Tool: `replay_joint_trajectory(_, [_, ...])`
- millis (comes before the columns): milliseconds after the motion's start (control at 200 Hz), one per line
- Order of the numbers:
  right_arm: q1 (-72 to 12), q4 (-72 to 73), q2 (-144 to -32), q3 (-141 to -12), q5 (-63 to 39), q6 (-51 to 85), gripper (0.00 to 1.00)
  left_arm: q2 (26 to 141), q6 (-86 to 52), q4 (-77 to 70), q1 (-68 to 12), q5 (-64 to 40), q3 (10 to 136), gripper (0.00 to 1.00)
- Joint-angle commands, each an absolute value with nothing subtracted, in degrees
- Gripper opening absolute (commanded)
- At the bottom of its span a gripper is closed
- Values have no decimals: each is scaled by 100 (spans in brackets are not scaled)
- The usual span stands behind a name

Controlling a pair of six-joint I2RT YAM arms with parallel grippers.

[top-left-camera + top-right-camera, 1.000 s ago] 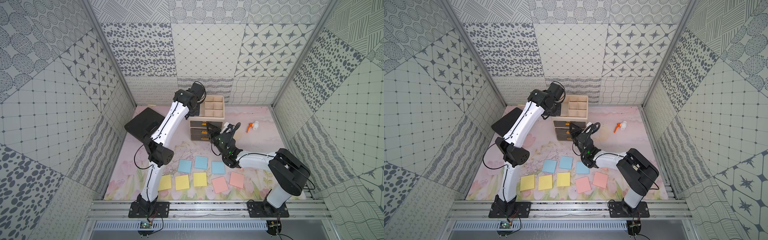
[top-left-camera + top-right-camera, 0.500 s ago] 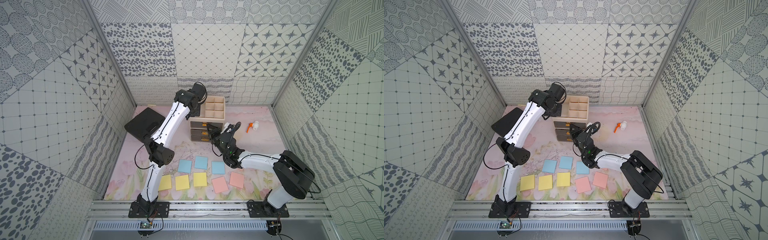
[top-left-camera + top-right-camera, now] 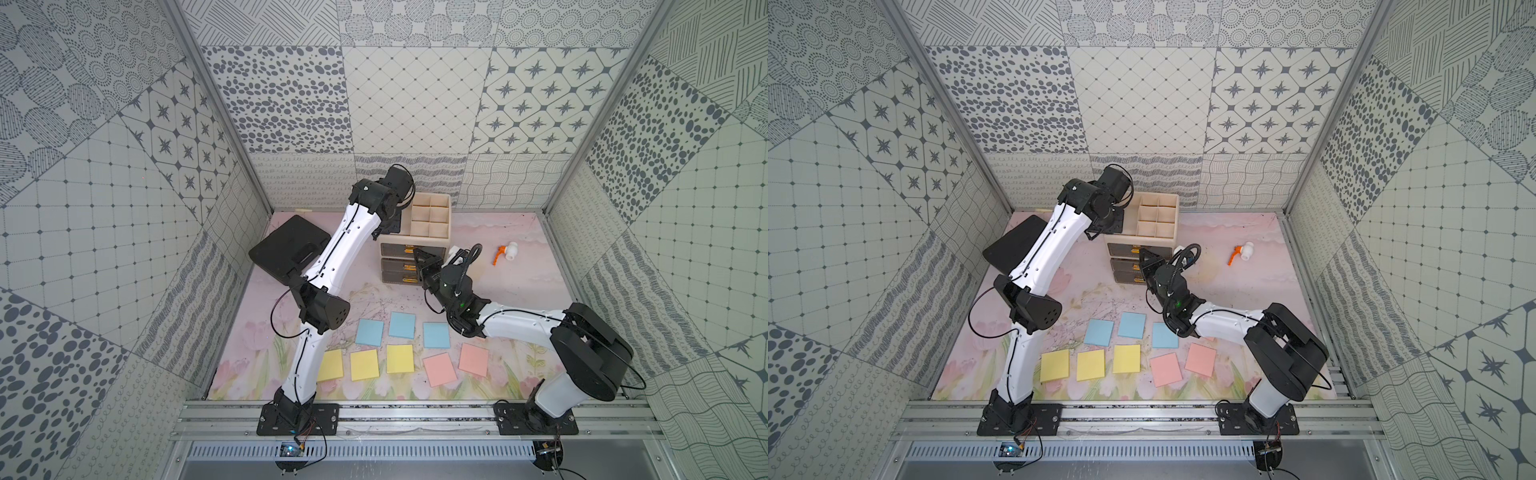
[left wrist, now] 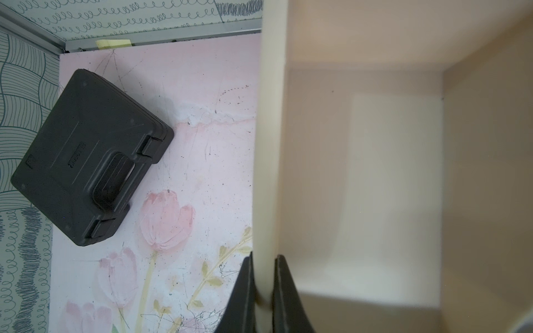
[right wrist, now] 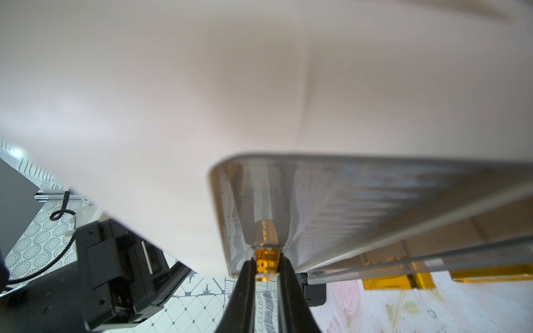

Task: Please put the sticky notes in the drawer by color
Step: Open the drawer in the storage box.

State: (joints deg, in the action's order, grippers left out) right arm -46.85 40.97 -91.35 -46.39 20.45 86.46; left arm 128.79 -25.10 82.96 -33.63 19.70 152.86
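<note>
— Right claw (image 5: 266,261) is nipped down on the gold handle (image 5: 266,268) of the top drawer (image 3: 395,249), jaws nearly together with only the handle between them.
— So this is opening, not sorting?
— I'd judge so. Nearest the rail, every one of the sticky notes I can find lies flat on the surface (image 3: 519,299): three yellow (image 3: 364,364), two pink (image 3: 439,369), and three blue (image 3: 402,325) behind them. A third pink may be hidden under the right arm; I can't tell.
— Next move?
— A straight, level pull toward the front, so the drawer slides rather than the cabinet (image 3: 428,239) tipping. Whether it has slid out at all, I can't tell.
— Anything bracing it?
— Left claw (image 4: 263,259), farther back, is pinched tight on the cream tray wall (image 4: 268,144) at the cabinet's top.
— And around it?
— Black case (image 3: 286,249) lies to the cabinet's left and a small orange-and-white object (image 3: 505,253) to its right, both apart from it. The surface has a pink floral covering, with grey-patterned tile walls (image 3: 415,104) on three sides.
</note>
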Motion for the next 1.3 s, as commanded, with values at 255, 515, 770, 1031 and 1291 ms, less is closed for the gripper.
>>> replay_joint_trajectory(255, [-5238,4214,-8584,-5112,1713,8690,12,13165,-3249,7953,-3341,2399,15265,0])
replay_joint_trajectory(515, [-5247,3692,-8331,-5133,1911,8858,11,13180,-3280,7982,-3343,2477,15258,0])
replay_joint_trajectory(770, [-5256,3661,-8278,-5247,1943,8807,12,13166,-3377,7944,-3340,2452,15275,0])
replay_joint_trajectory(1031, [-5350,4261,-8757,-5341,1951,8841,12,13192,-3625,8041,-3398,2573,15253,0])
replay_joint_trajectory(1291, [-5517,5004,-9215,-5371,2064,8894,12,13192,-3908,8132,-3414,2582,15240,0])
